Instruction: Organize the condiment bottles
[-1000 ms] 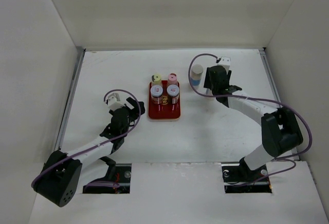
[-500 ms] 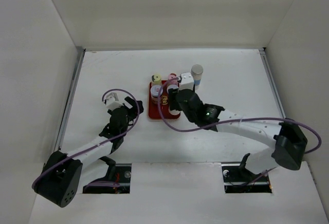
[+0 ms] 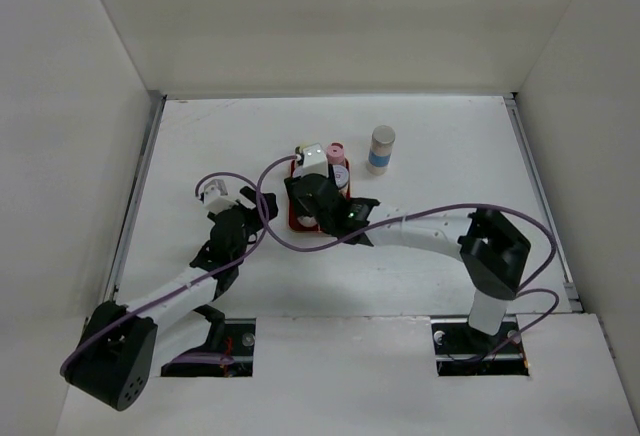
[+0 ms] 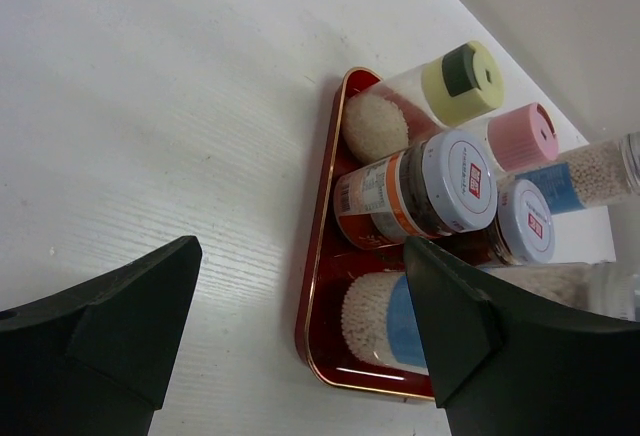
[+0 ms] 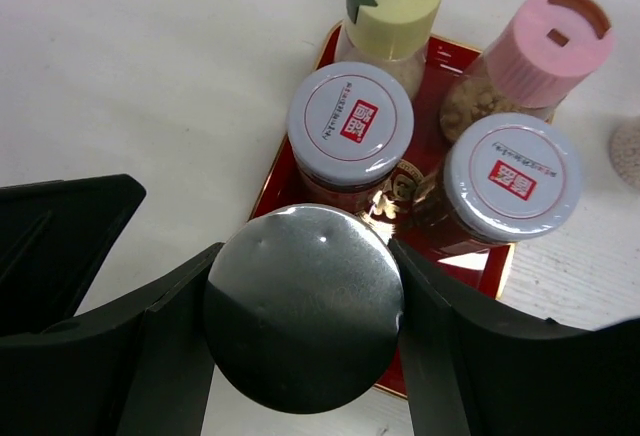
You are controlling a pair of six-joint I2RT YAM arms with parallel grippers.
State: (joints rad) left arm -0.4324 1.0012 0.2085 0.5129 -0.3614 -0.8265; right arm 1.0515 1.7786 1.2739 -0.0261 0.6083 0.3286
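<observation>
Table (image 3: 450, 136) | right hand (image 5: 305, 341) pinches silver-capped bottle (image 5: 300, 296), seemingly at near edge of tray (image 4: 318, 286); left hand (image 4: 305, 246) spread

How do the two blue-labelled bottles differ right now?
The held bottle is clamped in the right claw; the lone bottle stands untouched. The held one is at the red tray's near end; the lone one is on the table to its right. Both hold pale granules.

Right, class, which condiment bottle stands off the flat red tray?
The tall silver-capped, blue-labelled bottle alone on the white table, right of the red tray; the other five are on or over it.
</observation>
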